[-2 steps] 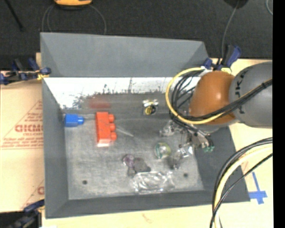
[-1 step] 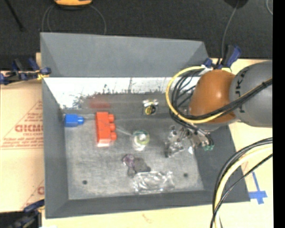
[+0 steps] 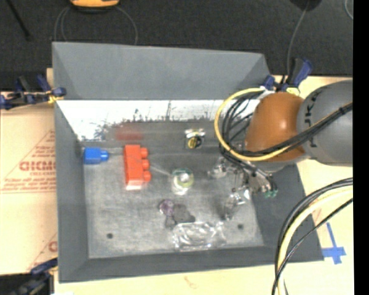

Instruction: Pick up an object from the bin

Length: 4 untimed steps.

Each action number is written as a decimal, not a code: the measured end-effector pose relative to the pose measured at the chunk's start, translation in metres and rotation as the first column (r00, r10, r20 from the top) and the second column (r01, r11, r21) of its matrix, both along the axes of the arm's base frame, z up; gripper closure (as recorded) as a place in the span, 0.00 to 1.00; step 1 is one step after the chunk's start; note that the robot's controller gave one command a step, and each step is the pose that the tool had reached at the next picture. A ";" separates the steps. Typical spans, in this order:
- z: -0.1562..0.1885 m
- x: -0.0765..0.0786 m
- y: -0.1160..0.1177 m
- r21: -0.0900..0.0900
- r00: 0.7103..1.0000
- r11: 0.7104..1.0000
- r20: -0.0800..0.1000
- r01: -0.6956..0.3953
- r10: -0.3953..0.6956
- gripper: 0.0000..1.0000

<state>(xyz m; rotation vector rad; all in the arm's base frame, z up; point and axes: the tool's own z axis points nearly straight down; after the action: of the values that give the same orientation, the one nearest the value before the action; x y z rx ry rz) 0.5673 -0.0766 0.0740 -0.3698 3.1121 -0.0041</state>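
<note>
The gripper (image 3: 230,203) is seen low at the three o'clock side of the bin (image 3: 71,195), over bare floor; whether it is apart or together cannot be told. Nearest to it, a crumpled clear wrapper (image 3: 197,233) is found at its seven o'clock and a small purple-grey piece (image 3: 175,212) at nine. A clear round cap (image 3: 182,180) is spotted at ten, with a red block (image 3: 136,165) well beyond.
</note>
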 end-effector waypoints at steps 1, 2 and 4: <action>0.000 0.025 0.002 -0.002 0.996 0.996 0.000 -0.093 0.093 0.00; 0.002 -0.021 0.076 0.001 0.987 0.987 0.006 -0.158 0.158 0.00; 0.020 -0.023 0.224 0.001 0.856 0.856 -0.001 -0.516 0.516 0.00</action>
<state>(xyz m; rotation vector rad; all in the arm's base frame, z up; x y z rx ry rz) 0.5447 0.1477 0.0936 -1.1904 2.8999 0.0003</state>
